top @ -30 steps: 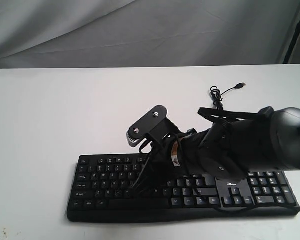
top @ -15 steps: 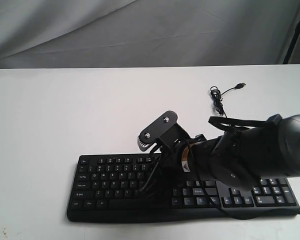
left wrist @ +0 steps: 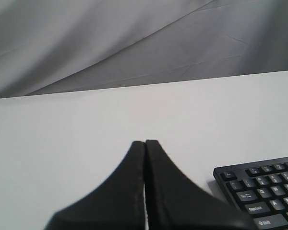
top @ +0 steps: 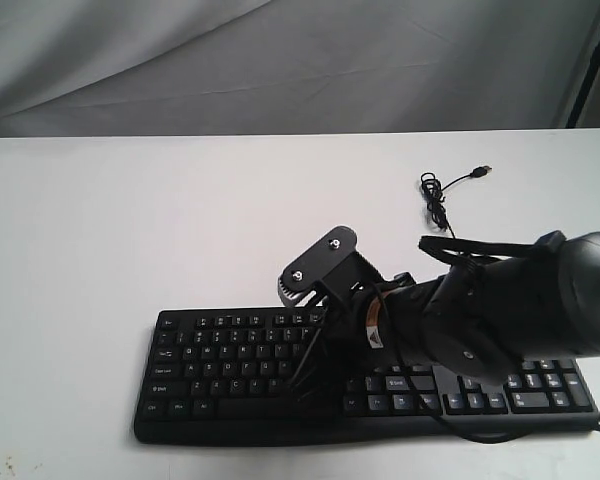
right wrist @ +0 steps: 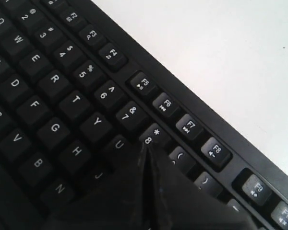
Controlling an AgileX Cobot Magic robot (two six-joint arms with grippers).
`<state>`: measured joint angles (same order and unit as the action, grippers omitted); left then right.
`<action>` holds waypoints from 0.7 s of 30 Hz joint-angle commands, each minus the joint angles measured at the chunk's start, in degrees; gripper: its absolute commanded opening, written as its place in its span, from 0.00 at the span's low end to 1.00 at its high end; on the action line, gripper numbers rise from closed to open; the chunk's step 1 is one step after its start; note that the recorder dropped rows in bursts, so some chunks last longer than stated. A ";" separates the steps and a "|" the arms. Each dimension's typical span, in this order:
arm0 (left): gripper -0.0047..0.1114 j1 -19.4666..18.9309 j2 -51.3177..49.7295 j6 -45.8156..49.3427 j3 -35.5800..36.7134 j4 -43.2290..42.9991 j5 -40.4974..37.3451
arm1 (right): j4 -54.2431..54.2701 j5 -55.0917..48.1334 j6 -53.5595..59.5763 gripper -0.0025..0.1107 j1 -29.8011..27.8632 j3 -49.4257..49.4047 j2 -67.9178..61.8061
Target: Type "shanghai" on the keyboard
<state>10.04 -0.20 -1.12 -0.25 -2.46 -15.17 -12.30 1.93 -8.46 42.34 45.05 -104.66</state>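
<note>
We count one keyboard [top: 220,365], lying on one white surface [top: 110,230]. One thin cable [top: 436,196] lies coiled on the far right of that surface, and it ends in one plug [top: 486,169]. We count two tools: the right tool [right wrist: 147,149], above the keyboard, and the left tool [left wrist: 145,143], which only its own wrist view shows. Each tool shows two fingers [left wrist: 173,191]. In the exterior view we see one arm [top: 520,310]. Beyond the surface hangs one grey cloth [top: 280,60], and one dark pole [top: 590,65] stands at the far right.
</note>
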 commanded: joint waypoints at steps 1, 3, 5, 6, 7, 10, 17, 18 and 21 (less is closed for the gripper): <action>0.04 0.20 0.20 -0.16 0.25 -0.27 0.33 | -0.13 0.38 0.67 0.02 -0.22 -0.58 0.42; 0.04 0.20 0.20 -0.16 0.25 -0.27 0.33 | -0.23 0.49 0.67 0.02 -0.22 -0.58 0.42; 0.04 0.20 0.20 -0.16 0.25 -0.27 0.33 | -0.23 0.49 0.67 0.02 -0.22 -0.58 0.42; 0.04 0.20 0.20 -0.16 0.25 -0.27 0.33 | -0.23 0.49 0.67 0.02 -0.22 -0.58 0.42; 0.04 0.20 0.20 -0.16 0.25 -0.27 0.33 | -0.23 0.49 0.67 0.02 -0.22 -0.58 0.42; 0.04 0.20 0.20 -0.16 0.25 -0.27 0.33 | -0.23 0.49 0.67 0.02 -0.22 -0.58 0.18; 0.04 0.20 0.20 -0.16 0.25 -0.27 0.33 | -0.23 0.26 0.67 0.02 -0.22 -0.58 -0.67; 0.04 0.20 0.20 -0.16 0.25 -0.27 0.33 | -0.23 0.26 0.67 0.02 -0.22 -0.58 -0.92; 0.04 0.20 0.20 -0.16 0.25 -0.27 0.33 | -0.40 0.50 0.67 0.02 -0.22 -0.58 -1.07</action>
<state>10.04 -0.20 -1.12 -0.25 -2.46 -15.17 -12.30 2.51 -8.34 42.34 44.64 -105.25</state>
